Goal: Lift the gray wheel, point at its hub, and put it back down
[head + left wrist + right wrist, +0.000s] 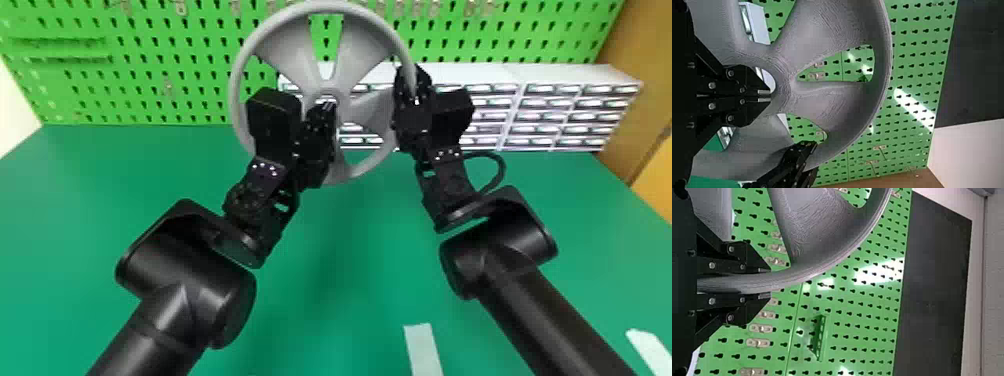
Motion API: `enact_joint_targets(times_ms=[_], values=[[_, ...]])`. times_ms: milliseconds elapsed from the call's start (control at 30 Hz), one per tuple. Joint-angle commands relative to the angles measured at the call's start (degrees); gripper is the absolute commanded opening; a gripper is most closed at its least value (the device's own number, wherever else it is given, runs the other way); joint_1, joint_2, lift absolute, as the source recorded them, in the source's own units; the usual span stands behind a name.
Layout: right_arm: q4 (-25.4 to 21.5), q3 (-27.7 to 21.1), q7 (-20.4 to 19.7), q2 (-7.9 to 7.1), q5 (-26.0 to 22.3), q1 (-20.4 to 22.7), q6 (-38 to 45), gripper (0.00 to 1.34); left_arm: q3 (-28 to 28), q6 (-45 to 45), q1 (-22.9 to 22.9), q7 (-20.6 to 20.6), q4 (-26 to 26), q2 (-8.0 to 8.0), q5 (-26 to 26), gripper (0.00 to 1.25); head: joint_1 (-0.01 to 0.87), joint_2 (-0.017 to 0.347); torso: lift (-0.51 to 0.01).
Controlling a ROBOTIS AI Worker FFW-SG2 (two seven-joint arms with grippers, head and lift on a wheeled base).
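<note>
In the head view, the gray wheel [286, 47] is held upright over the table, its face toward the camera. My right gripper [414, 87] is shut on the rim at the wheel's right side; in the right wrist view, the rim [803, 271] passes between the fingers of that gripper [766, 283]. My left gripper [328, 106] is in front of the wheel at its hub. The left wrist view has this gripper [768, 96] shut with nothing between its fingertips, which overlap the hub [784, 83] opening; whether they touch it I cannot tell.
A green pegboard [185, 65] with metal hooks stands behind the wheel. White drawer units [550, 75] stand along the back of the green table [360, 280], to the right. White strips [423, 350] lie near the table's front.
</note>
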Motion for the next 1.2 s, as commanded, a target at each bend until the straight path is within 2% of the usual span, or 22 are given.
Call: enact_joint_targets(times_ms=[0,1167], values=[[0.0,0.0,0.0,0.0,0.0,0.0,0.0,0.01,-0.01,-0.1,0.0,-0.09,0.0,0.0,0.0,0.03,0.692,0.048,-0.088],[-0.09,0.0,0.0,-0.09,0.0,0.09,0.0,0.01,-0.01,-0.28,0.09,-0.79,0.36,0.0,0.09,0.03,0.692,0.048,-0.088]])
